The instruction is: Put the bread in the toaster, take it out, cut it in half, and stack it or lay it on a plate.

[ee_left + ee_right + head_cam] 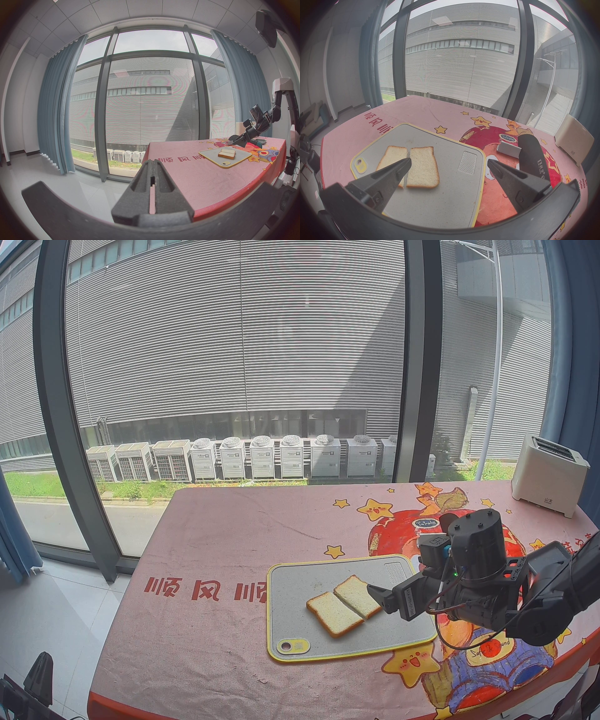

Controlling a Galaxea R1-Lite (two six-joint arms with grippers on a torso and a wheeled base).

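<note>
**1. Workpiece.** The near bread half (pixel 334 614) and the far bread half (pixel 357 596) lie flat on the grey cutting board (pixel 294 590), side by side w/ a narrow gap between their cut edges. Judgement: toasting and cutting are done. The halves lie as a cut would leave them, and the flat board serves as the pick-up surface.

**2. Right end effector** (pixel 448 162). It is positioned low over the board at the far half's side, spread wide, w/ nothing gripped. One finger (pixel 382 598) is pointed at the far half's edge; contact can't be confirmed. The wide spread is judged to be prep for taking a half across its width (soft crumb, so a light closing force is advised).

**3. Left end effector** (pixel 152 162). It is held off the left side of the tabletop (pixel 219 540), well apart from the board. The fingers are pressed together w/ only a slit between them, and nothing is carried. It is judged to be placed there so the right arm's workspace is unobstructed.

**4. Other items.** The knife (pixel 531 153) is laid on the printed cloth just beyond the board, where the pick can't be fouled by it. The toaster (pixel 550 474) stands at the far right corner, slots up, well apart from the board.

**5. Remaining step (est.).** The halves are to be stacked or plated.
</note>
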